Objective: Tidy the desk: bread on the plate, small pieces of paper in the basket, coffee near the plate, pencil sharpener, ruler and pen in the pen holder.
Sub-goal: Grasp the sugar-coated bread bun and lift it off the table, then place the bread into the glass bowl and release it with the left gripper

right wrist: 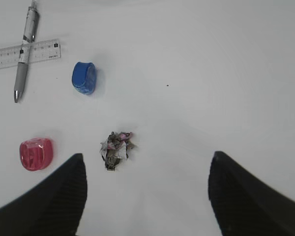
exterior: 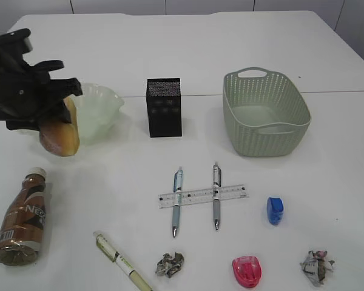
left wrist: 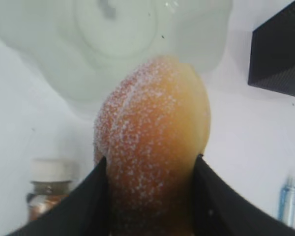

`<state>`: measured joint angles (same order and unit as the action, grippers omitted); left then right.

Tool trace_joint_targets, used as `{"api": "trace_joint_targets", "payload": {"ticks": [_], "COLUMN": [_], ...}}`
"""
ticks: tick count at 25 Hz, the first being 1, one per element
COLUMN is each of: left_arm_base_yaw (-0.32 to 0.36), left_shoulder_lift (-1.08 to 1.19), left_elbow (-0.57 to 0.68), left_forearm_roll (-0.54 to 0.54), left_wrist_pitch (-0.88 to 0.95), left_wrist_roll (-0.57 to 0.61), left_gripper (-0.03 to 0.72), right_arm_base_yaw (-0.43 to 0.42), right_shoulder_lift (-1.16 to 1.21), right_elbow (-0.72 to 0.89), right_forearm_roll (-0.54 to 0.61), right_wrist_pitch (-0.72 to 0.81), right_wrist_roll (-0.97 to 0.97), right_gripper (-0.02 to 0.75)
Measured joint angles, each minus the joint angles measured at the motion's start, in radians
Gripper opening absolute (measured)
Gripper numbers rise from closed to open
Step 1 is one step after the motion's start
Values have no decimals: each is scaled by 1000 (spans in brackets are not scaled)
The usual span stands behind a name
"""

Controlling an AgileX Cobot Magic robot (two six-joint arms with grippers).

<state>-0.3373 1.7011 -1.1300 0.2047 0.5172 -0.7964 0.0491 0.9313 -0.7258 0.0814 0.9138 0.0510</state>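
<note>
Left wrist view: left hand [left wrist: 150,196] clamped on sugared bread [left wrist: 152,147], held just short of plate [left wrist: 113,44]. Step: bread placement. Next: advance over plate, lower, release. Right hand [right wrist: 145,196] apart, empty, above paper scrap [right wrist: 116,147].

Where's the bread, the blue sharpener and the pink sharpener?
Bread [left wrist: 152,142], left wrist view, its sugary middle, above the claw.
Blue sharpener [right wrist: 84,77], right wrist view, its middle.
Pink sharpener [exterior: 247,271], exterior view, its top face.

White table [exterior: 170,48] with basket [exterior: 266,113], pen holder [exterior: 164,107], ruler [exterior: 203,196], bottle [exterior: 22,216].
</note>
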Motion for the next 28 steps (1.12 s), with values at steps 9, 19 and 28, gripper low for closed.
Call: {"api": "trace_joint_targets", "payload": {"ticks": [9,19,28], "left_arm_base_yaw": [128,178,183], "left_shoulder_lift": [3,205,335], "left_elbow": [6,-90,-252], "left_forearm_roll": [44,98,128], "left_wrist_pitch": [-161,-382,-294], "left_wrist_roll": [199,203,205], "left_gripper": [322,321,342], "right_arm_base_yaw": [2,24,24], "right_shoulder_lift": [47,95,115], "right_elbow": [0,0,-1], "right_forearm_roll": [0,0,0], "right_wrist_pitch": [5,18,20], "right_wrist_roll": [0,-2,-4], "right_gripper": [564,563,563]}}
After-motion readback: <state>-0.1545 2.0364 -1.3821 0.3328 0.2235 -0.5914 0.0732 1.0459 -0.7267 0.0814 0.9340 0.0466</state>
